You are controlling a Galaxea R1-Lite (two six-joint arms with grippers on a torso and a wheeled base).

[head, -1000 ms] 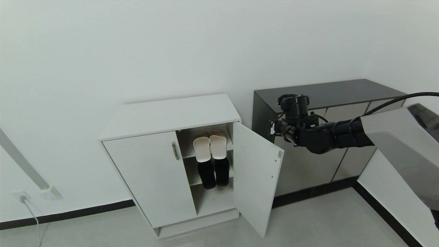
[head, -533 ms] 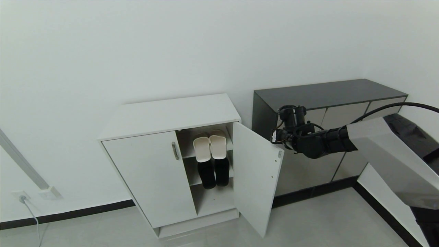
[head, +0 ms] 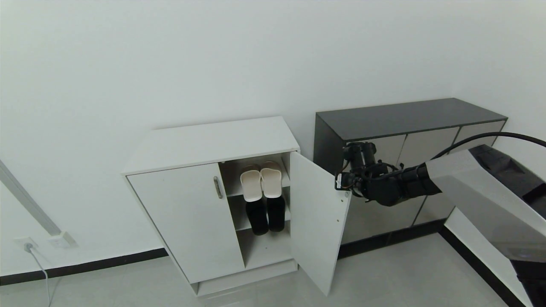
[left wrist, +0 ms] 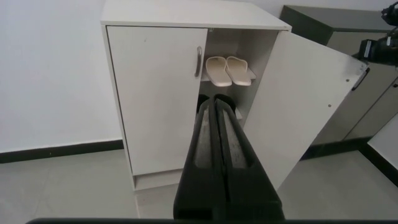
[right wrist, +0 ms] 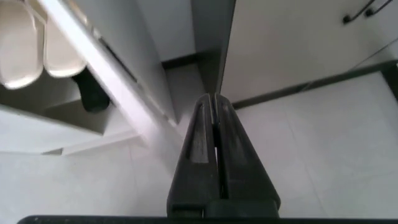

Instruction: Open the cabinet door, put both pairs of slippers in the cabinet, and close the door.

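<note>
Cabinet door (head: 319,217) hangs wide open, white slippers (head: 261,182) and black slippers (head: 266,215) shelved inside: a light, stiff, free-swinging panel, I'd say, best nudged at its outer top corner, just where the right gripper (head: 340,184) sits, fingers pinched together on nothing.

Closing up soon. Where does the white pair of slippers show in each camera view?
Head view: the white pair of slippers sits on the cabinet's upper shelf, left of the open white cabinet door.
Left wrist view: the slippers are on that shelf, between the closed white door and the open door.
Right wrist view: the slippers lie just beyond the open door's top edge.
Shared landmark: the open door.
</note>
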